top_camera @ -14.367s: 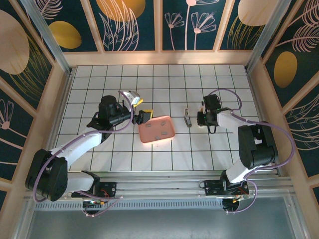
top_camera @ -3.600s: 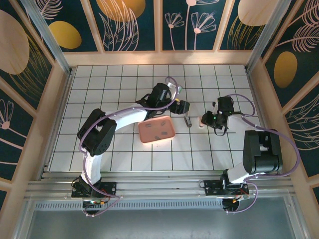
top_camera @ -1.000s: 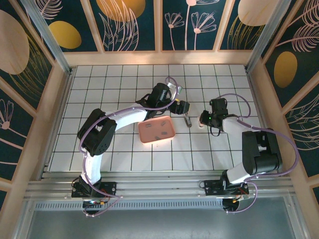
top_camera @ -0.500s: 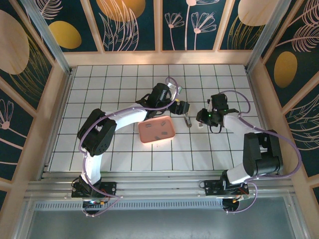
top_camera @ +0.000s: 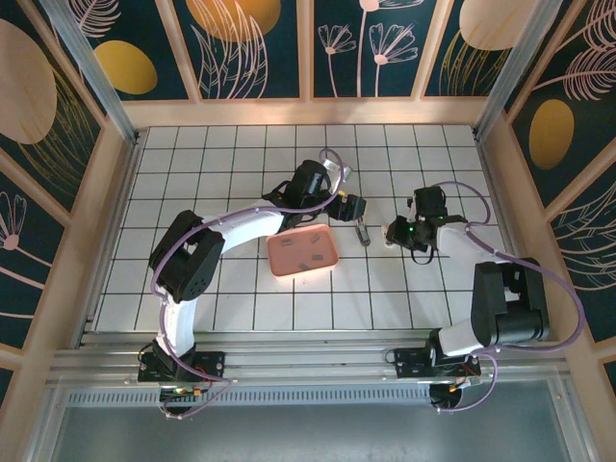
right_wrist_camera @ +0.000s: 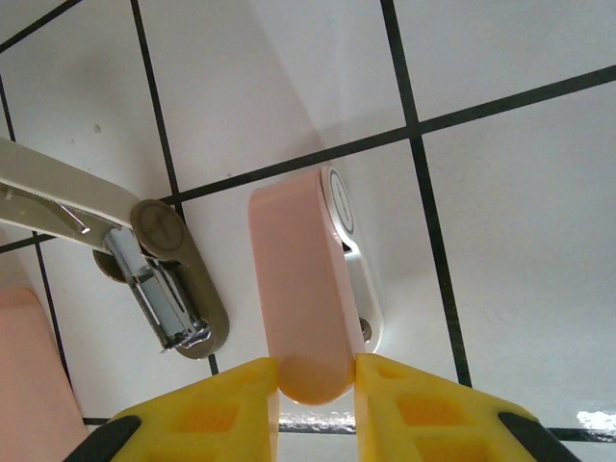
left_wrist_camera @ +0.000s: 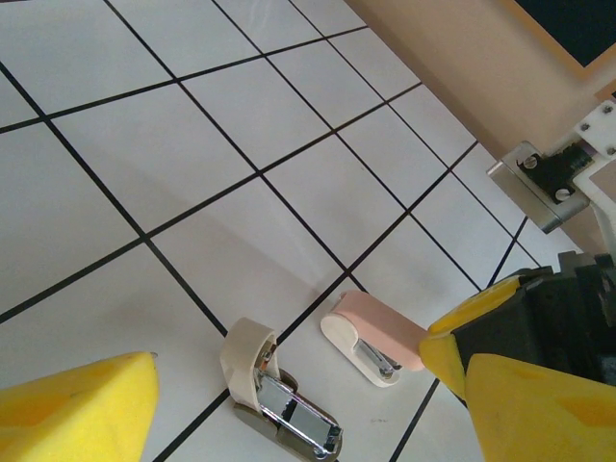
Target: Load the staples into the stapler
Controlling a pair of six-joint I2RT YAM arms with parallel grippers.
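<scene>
Top and wrist views of a white tiled tabletop (top_camera: 241, 308). Much is cut off. In the left wrist view the bottom edge crops the stapler (left_wrist_camera: 284, 409), and the yellow fingers (left_wrist_camera: 77, 409) run off the frame. At the right edge the yellow parts of the two arms overlap and are hard to separate. From above, the staples (top_camera: 313, 256) are dark specks in the pink tray (top_camera: 327, 262), small but countable. The stapler (top_camera: 363, 233) lies open on the tabletop, its cream arm swung away from the metal channel (right_wrist_camera: 159, 289). It sits at about 5 o'clock of the left gripper (top_camera: 352, 205), untouched, below the gap between that gripper's (left_wrist_camera: 308, 366) widely spread jaws. The tray lies at about 8 o'clock of the stapler. The right gripper (right_wrist_camera: 318, 371) is at 3 o'clock of the stapler. Its jaws pinch one end of a pink-and-white piece (right_wrist_camera: 298, 289) lying just beside the stapler.
</scene>
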